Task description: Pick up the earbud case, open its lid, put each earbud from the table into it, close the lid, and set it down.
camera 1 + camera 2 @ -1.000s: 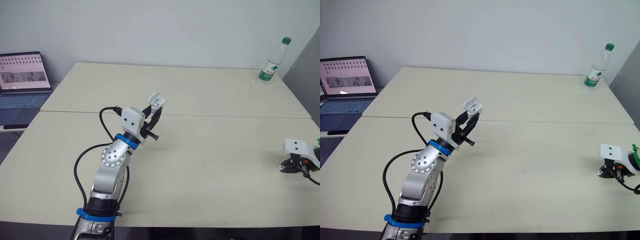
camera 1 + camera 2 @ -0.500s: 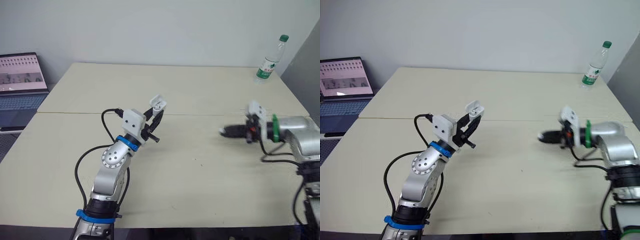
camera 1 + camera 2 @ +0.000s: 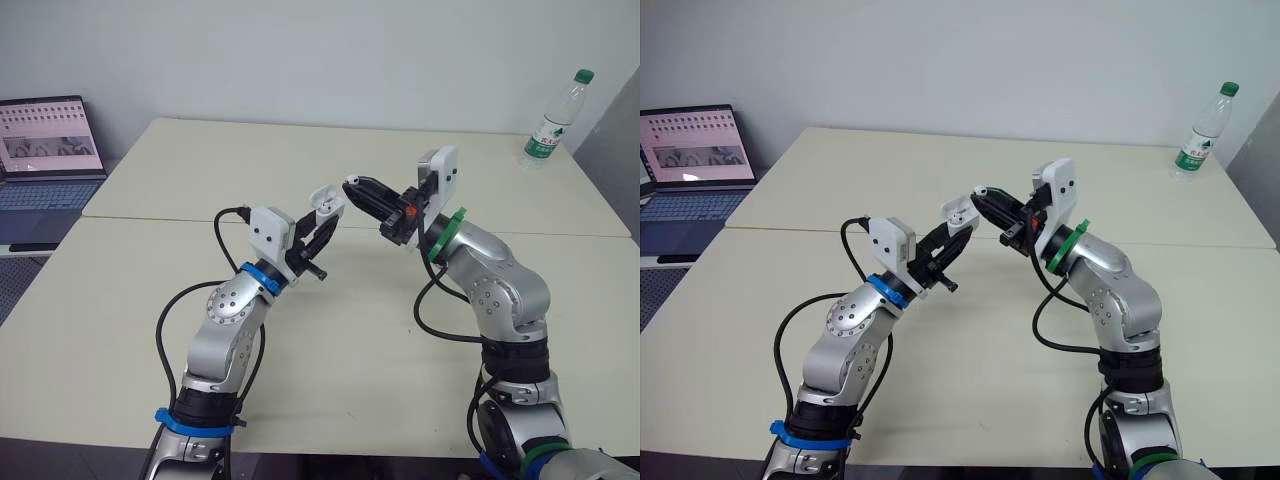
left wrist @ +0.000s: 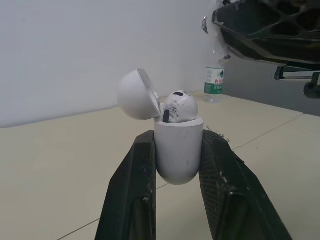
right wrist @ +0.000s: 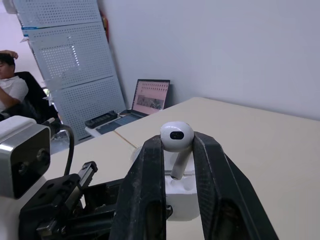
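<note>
The earbud case [image 4: 178, 150], lid open with one earbud [image 4: 180, 106] seated, is pinched in the left fingers [image 4: 132, 190] above the counter [image 3: 400, 370]. The right fingers [image 5: 150, 190], at the 3 o'clock edge a second ago, now pinch the second earbud [image 5: 176, 136] just over it. Open room all round; a bottle [image 3: 556, 118] stands at the 1 o'clock corner.

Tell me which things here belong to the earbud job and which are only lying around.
Job: earbud case, lid open, in the left gripper; first earbud, sitting in it; second earbud, in the right gripper.
Lying about: water bottle; laptop.
</note>
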Available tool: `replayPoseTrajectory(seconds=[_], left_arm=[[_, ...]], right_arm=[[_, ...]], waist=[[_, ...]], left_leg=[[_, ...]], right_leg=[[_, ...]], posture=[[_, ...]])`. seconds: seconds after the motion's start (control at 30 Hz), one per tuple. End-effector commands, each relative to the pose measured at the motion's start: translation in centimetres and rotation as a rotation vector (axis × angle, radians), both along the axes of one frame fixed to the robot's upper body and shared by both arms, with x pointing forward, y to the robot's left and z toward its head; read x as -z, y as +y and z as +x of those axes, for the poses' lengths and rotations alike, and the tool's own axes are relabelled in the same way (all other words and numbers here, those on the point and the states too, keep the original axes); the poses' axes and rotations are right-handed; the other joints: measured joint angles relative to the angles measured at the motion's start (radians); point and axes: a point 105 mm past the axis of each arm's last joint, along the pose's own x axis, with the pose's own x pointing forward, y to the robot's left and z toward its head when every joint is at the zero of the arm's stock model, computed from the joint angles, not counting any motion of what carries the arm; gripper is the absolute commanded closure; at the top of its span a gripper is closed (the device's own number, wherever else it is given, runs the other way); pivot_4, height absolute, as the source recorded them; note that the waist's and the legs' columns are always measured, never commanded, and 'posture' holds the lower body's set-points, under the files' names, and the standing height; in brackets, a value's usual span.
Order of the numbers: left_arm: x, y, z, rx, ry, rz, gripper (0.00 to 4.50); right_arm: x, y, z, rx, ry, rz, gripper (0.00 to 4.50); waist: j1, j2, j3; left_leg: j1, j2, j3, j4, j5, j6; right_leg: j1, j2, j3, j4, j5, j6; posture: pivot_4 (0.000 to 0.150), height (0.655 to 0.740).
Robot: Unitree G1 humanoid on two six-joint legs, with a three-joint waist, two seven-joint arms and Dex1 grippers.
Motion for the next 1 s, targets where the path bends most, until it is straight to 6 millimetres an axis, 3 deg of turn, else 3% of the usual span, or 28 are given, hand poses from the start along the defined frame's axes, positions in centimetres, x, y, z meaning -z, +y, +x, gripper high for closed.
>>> replayPoseTrajectory(seconds=[0.03, 0.2, 0.63, 1.0], left_arm=[[-2.2, -0.4, -0.5, 0.025, -0.061, -0.042, 3.7], [-2.6, -1.0, -0.7, 0.053, -0.065, -0.052, 3.7], [-3.0, -1.5, -1.3, 0.086, -0.079, -0.06, 3.7], [-3.1, -1.6, -1.7, 0.109, -0.083, -0.068, 3.7]], right_arm=[[-1.3, 0.6, -0.9, 0.004, -0.056, 0.047, 4.1], [-0.9, 1.6, -0.8, 0.019, -0.05, 0.064, 4.1], [0.4, 0.4, 0.6, 0.08, -0.056, 0.025, 4.1], [1.0, 0.3, 0.3, 0.047, -0.06, -0.009, 4.1]], waist=[[-0.001, 0.0, 0.0], [-0.002, 0.0, 0.0], [-0.002, 0.0, 0.0], [-0.002, 0.0, 0.0]], left_leg=[[0.0, 0.0, 0.0, 0.0, 0.0, 0.0], [0.0, 0.0, 0.0, 0.0, 0.0, 0.0], [0.0, 0.0, 0.001, -0.001, 0.0, 0.0], [0.0, 0.0, 0.001, -0.001, 0.0, 0.0]], right_leg=[[0.0, 0.0, 0.0, 0.0, 0.0, 0.0], [0.0, 0.0, 0.0, 0.0, 0.0, 0.0], [0.0, 0.001, 0.001, 0.0, 0.0, 0.0], [-0.001, 0.001, 0.001, -0.001, 0.0, 0.0]], posture=[[0.15, 0.74], [0.15, 0.74], [0.15, 0.74], [0.15, 0.74]])
